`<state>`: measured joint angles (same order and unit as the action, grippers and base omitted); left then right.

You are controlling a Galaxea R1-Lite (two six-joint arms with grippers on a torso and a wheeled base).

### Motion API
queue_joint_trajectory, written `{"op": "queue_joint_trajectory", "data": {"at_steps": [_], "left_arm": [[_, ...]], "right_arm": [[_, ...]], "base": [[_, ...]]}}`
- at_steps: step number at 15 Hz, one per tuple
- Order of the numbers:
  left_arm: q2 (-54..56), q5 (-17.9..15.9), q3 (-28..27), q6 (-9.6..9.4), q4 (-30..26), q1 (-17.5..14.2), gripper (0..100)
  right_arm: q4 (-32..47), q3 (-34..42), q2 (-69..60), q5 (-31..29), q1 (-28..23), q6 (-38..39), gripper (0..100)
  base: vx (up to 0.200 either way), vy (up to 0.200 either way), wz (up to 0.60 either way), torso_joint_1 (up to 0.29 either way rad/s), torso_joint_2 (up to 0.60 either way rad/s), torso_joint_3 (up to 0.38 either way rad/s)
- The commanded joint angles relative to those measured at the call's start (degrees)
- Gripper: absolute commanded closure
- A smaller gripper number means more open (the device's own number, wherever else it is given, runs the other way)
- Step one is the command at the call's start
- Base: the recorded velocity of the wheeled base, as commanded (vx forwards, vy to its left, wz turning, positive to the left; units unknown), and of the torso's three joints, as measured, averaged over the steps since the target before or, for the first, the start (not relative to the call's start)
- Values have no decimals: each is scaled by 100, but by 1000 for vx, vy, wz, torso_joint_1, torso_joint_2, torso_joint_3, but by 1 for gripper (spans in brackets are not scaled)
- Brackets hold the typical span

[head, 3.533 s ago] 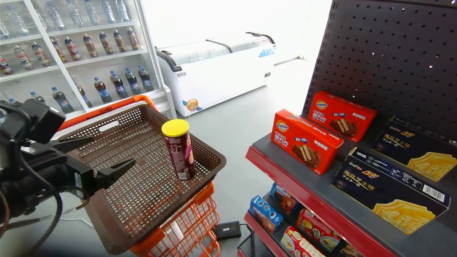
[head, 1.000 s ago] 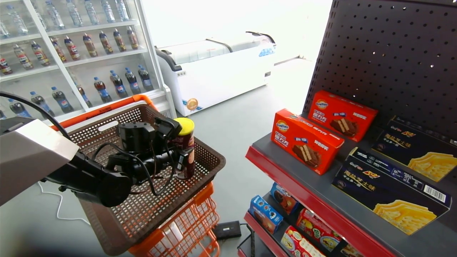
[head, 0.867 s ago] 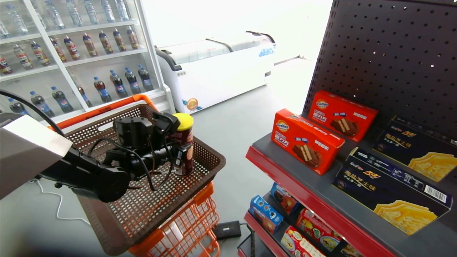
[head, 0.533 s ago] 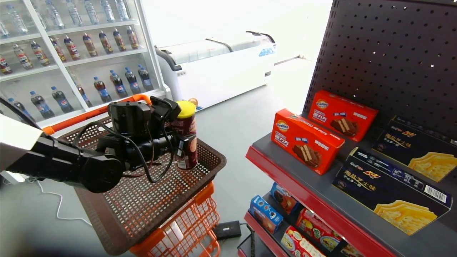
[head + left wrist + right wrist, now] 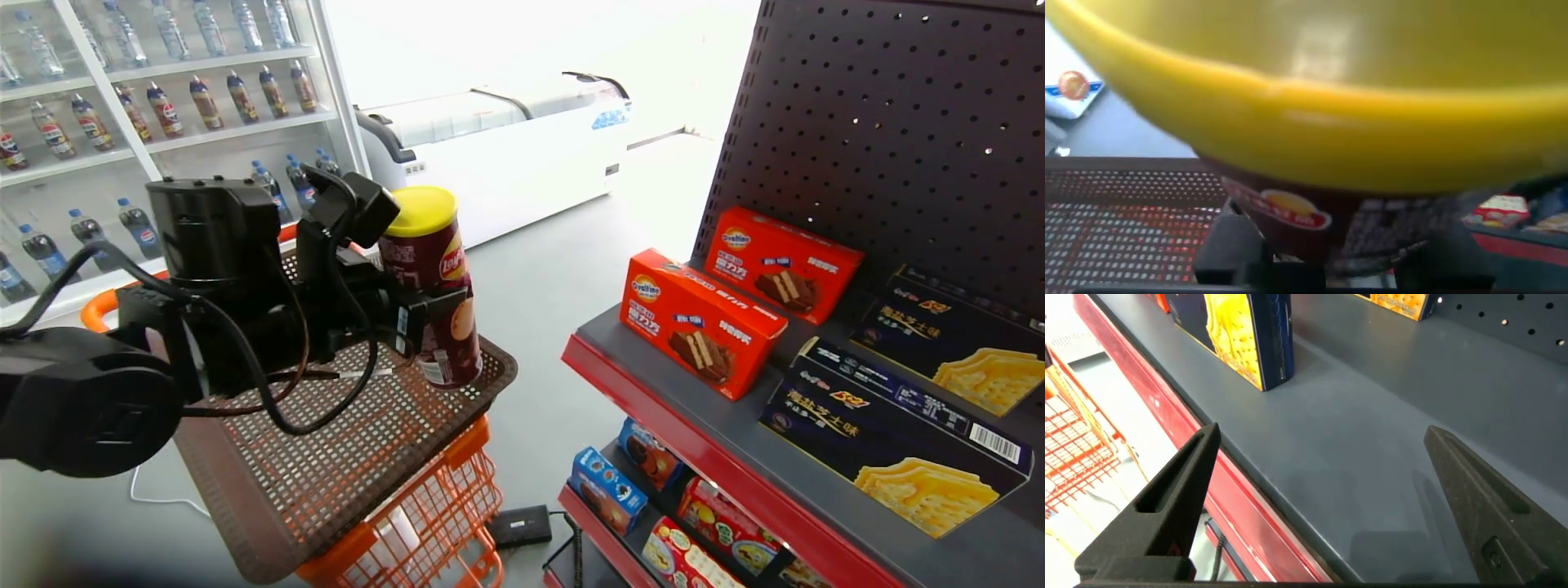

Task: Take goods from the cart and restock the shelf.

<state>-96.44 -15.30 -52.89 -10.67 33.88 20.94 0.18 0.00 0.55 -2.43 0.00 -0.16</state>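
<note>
Left pincer [image 5: 426, 304] clamps the chip can [image 5: 429, 261] around its middle and holds it nearly upright, yellow lid [image 5: 420, 211] on top, above the brown basket [image 5: 326, 465] on the orange cart [image 5: 433, 523]. The chip can is well apart from the shelf [image 5: 702, 416], where red boxes [image 5: 698, 322] and dark boxes [image 5: 898, 425] lie. Right pincer [image 5: 1323, 506] hangs with its fingers spread wide over a bare stretch of the shelf, near a blue box [image 5: 1253, 335].

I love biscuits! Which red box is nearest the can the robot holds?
The front red box, by the shelf's red edge; the other red box sits back by the pegboard.
</note>
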Motion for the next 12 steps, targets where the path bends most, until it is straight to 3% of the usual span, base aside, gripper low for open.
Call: {"op": "queue_joint_trajectory", "data": {"at_steps": [1, 4, 5, 9, 12], "left_arm": [[539, -289, 306, 38, 14, 50, 100], [820, -632, 359, 38, -57, 191, 100], [1013, -817, 473, 30, -329, 191, 100], [1655, -896, 1000, -14, -1278, 340, 100], [1883, -905, 1000, -6, -1375, 490, 100]], "right_arm": [[-1, 0, 7, 5, 0, -2, 0], [-1, 0, 7, 5, 0, -2, 0], [-1, 0, 7, 5, 0, -2, 0], [-1, 0, 7, 5, 0, -2, 0], [-1, 0, 7, -4, 0, -2, 0]], "base": [[0, 0, 0, 0, 0, 0], [0, 0, 0, 0, 0, 0], [0, 0, 0, 0, 0, 0], [0, 0, 0, 0, 0, 0], [0, 0, 0, 0, 0, 0]]}}
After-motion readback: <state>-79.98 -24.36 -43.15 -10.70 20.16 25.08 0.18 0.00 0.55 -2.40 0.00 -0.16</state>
